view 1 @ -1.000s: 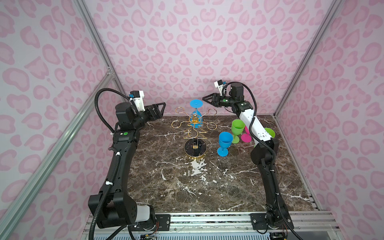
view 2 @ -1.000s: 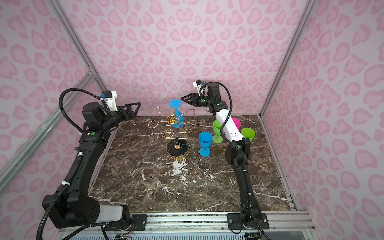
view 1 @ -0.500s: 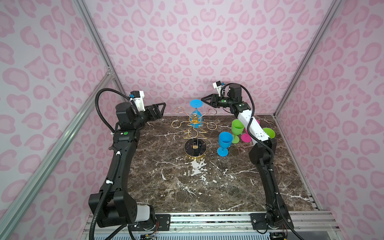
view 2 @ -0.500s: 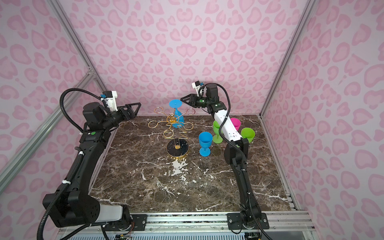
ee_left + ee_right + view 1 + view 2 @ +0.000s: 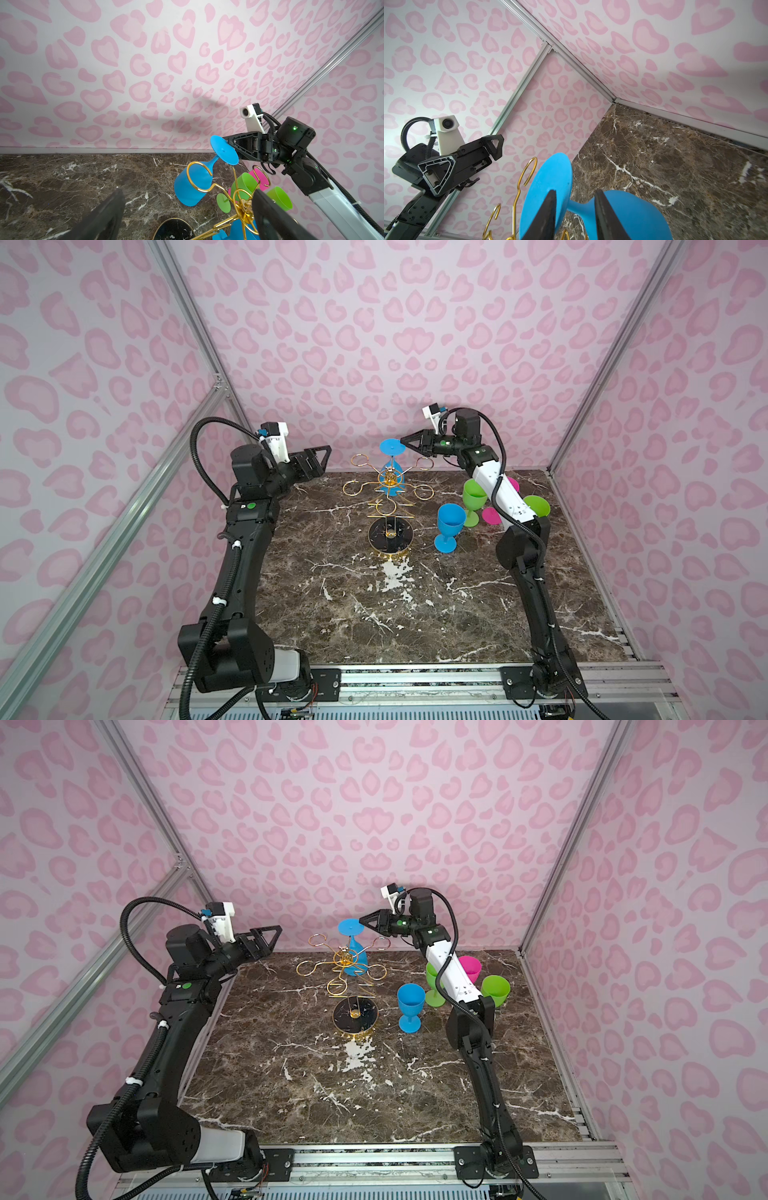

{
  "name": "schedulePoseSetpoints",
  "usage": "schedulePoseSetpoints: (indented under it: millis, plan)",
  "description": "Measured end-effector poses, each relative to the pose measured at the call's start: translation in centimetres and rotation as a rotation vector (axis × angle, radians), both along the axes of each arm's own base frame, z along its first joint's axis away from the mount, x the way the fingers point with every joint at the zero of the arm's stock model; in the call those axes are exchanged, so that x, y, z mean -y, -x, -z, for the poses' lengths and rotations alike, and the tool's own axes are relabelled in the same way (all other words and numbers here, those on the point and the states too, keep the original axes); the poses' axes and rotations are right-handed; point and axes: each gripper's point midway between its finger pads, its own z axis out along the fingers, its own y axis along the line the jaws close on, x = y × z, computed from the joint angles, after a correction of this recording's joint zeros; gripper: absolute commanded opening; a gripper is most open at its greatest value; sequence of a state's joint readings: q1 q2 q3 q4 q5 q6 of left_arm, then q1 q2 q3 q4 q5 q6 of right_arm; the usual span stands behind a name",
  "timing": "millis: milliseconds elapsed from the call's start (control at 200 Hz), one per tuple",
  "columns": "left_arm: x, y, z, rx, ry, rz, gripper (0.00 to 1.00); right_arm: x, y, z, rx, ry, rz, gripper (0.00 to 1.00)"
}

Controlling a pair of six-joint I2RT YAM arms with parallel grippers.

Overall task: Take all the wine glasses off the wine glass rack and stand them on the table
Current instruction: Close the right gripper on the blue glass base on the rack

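Observation:
A blue wine glass point(image 5: 391, 465) point(image 5: 357, 957) hangs upside down on the wine glass rack point(image 5: 390, 536) point(image 5: 355, 1015), a gold wire stand on a round black base. Its foot points up. My right gripper point(image 5: 405, 442) point(image 5: 364, 921) point(image 5: 574, 191) is at that foot. One finger lies over the foot disc and the other over the bowl side, with the stem in the gap and no contact visible. My left gripper point(image 5: 322, 456) point(image 5: 275, 932) point(image 5: 188, 193) hangs wide open and empty to the left of the rack, higher than its arms.
To the right of the rack, an upright blue glass point(image 5: 450, 522) stands on the marble table point(image 5: 374, 614). Two green glasses point(image 5: 473, 495) point(image 5: 537, 506) and a pink one point(image 5: 469, 968) stand behind it, under my right forearm. The back wall is close behind the rack.
My right gripper has edged left onto the hanging glass's foot and its jaws have narrowed. The left arm and the glass have not moved.

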State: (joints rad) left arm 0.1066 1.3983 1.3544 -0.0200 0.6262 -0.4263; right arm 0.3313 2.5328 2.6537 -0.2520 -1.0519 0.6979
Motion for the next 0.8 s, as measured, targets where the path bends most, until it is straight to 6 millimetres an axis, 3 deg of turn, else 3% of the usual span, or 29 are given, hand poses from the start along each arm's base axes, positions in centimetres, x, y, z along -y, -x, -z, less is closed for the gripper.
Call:
schedulePoseSetpoints:
  millis: [800]
  plan:
    - [-0.3,0.0,-0.7,0.017,0.023,0.006,0.97,0.5,0.1,-1.3,-0.01,-0.024,0.002,0.06]
